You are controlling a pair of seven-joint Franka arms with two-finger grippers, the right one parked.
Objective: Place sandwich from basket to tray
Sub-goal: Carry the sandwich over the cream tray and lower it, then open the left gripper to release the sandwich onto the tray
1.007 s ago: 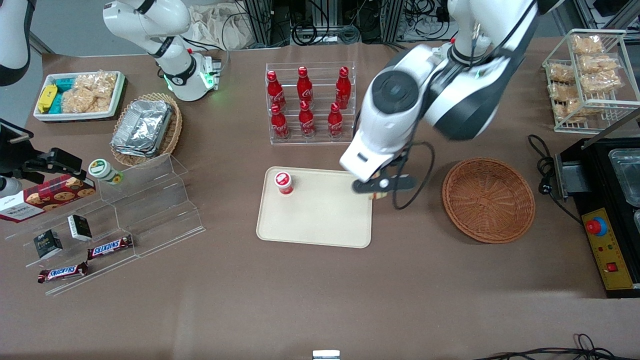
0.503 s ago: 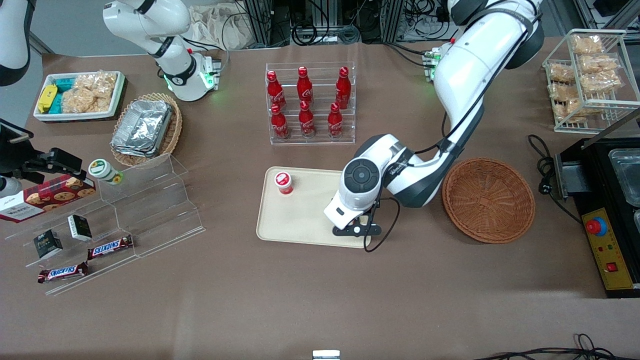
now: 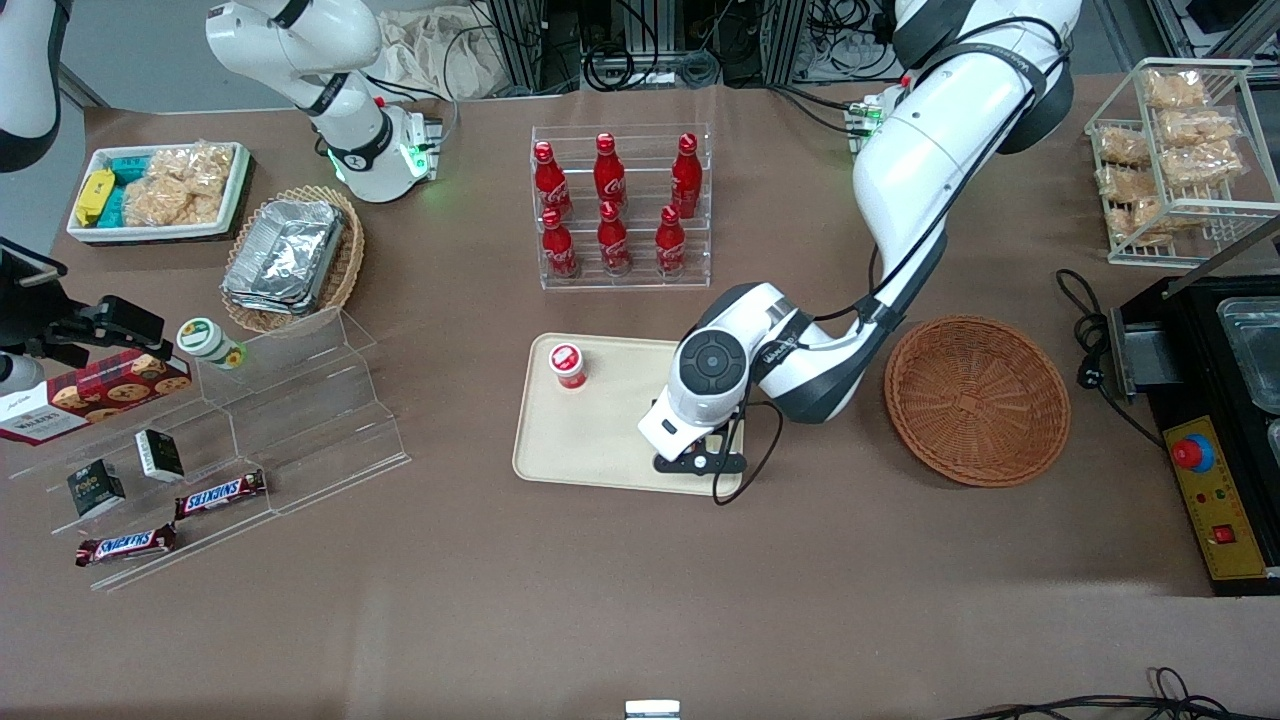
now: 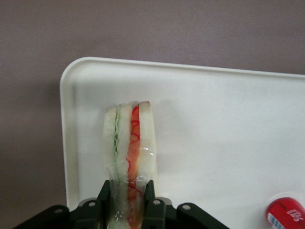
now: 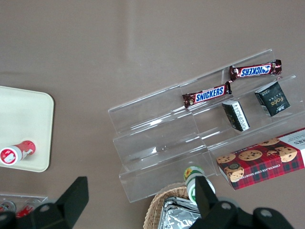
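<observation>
The sandwich (image 4: 129, 143), a wrapped wedge of white bread with green and red layers, is clamped edge-up between my gripper's (image 4: 128, 188) black fingers (image 4: 106, 192). It hangs low over a corner of the cream tray (image 4: 214, 119); I cannot tell whether it touches the tray. In the front view my gripper (image 3: 700, 455) is over the tray's (image 3: 600, 430) corner nearest the front camera on the basket's side, and the wrist hides the sandwich there. The reddish-brown wicker basket (image 3: 977, 398) stands empty beside the tray, toward the working arm's end.
A small red-capped can (image 3: 568, 364) stands on the tray, farther from the front camera. A rack of red bottles (image 3: 620, 205) stands farther back. An acrylic stepped shelf (image 3: 290, 400) with snacks lies toward the parked arm's end. A black appliance (image 3: 1215, 420) sits past the basket.
My arm has come down and moved toward the front camera, from the tray's edge nearest the basket to low over its near corner. The last half second shows only a small shift.
</observation>
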